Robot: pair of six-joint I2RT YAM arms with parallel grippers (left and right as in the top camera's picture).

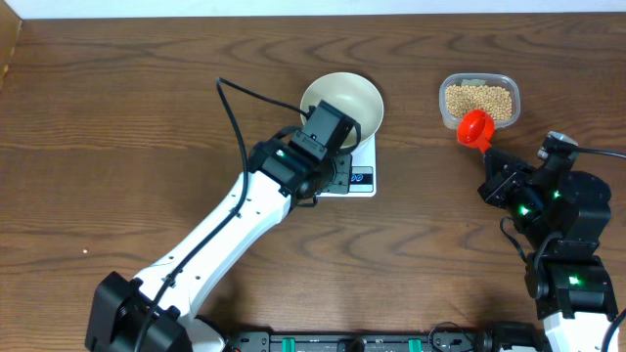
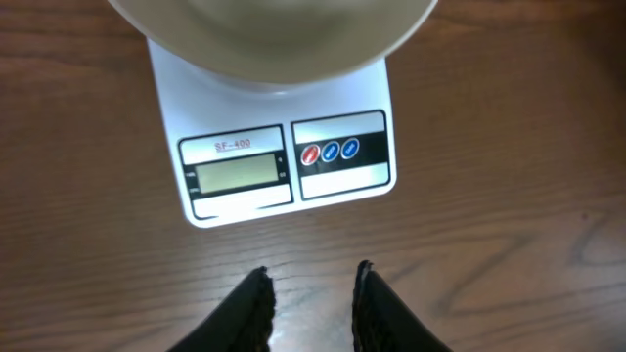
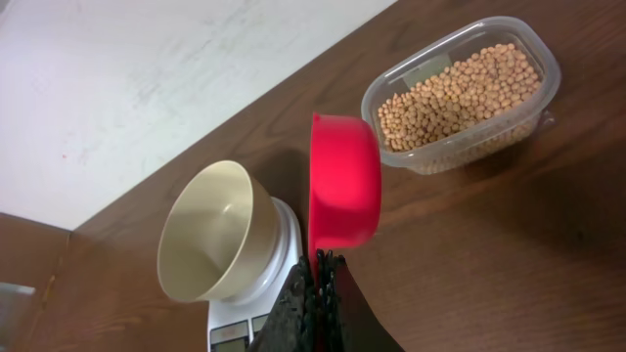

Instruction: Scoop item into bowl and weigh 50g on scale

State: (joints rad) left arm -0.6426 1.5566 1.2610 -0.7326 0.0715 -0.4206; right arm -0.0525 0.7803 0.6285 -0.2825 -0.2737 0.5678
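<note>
The cream bowl (image 1: pixel 344 101) stands on the white scale (image 1: pixel 363 174), and looks empty in the right wrist view (image 3: pixel 215 230). The scale's display (image 2: pixel 235 174) and buttons (image 2: pixel 331 151) show in the left wrist view, with the bowl (image 2: pixel 274 39) above them. My left gripper (image 2: pixel 311 279) is open and empty, just in front of the scale. My right gripper (image 3: pixel 321 269) is shut on the handle of a red scoop (image 3: pixel 342 181), held next to the clear tub of tan beans (image 3: pixel 455 93). The scoop (image 1: pixel 476 129) hovers at the tub's near edge (image 1: pixel 479 100).
The clear plastic tub (image 1: pixel 509 83) stands at the back right of the wooden table. A pale wall or surface (image 3: pixel 147 78) lies beyond the table's far edge. The left arm (image 1: pixel 225 244) stretches across the table's front middle.
</note>
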